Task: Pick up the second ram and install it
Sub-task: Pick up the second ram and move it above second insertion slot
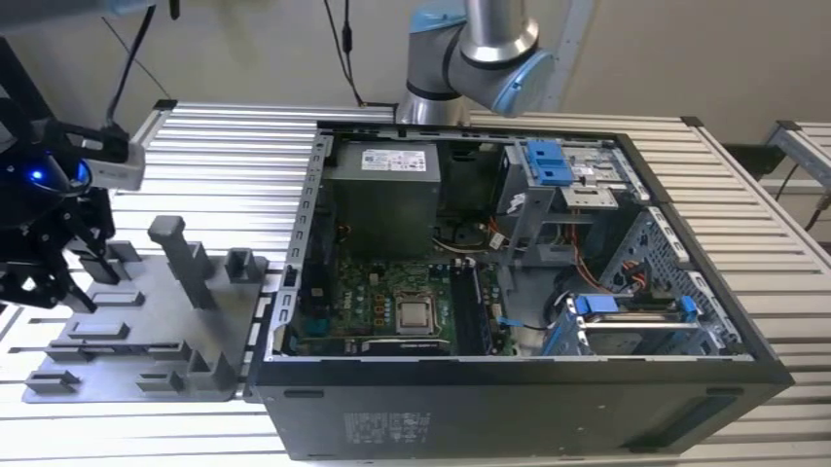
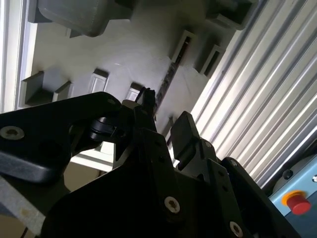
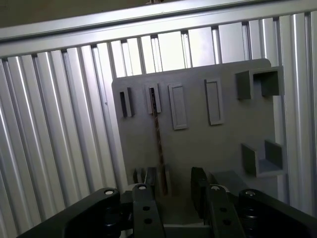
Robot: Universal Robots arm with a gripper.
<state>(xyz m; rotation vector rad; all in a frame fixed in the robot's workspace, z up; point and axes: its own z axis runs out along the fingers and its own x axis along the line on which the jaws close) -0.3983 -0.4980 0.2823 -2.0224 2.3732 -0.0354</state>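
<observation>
I am seeing the gripper [image 1: 53, 263] hanging over the grey plate [image 1: 143, 297] at the exterior view's left, with the open case [image 1: 520, 389] just beside the plate on the exterior view's right. A tall post [image 1: 182, 258] is standing on the plate between gripper and case, and ribbed table [image 1: 221, 146] is lying open beyond the plate's other edges. In the first wrist view the ram [image 3: 159, 144] is standing on its thin edge in the plate's slotted holders, its long axis running straight away from the gripper across the plate. The jaws are standing spread, straddling the ram's near end, which is sitting closer to one finger [image 3: 148, 183], with a clear gap to the other
</observation>
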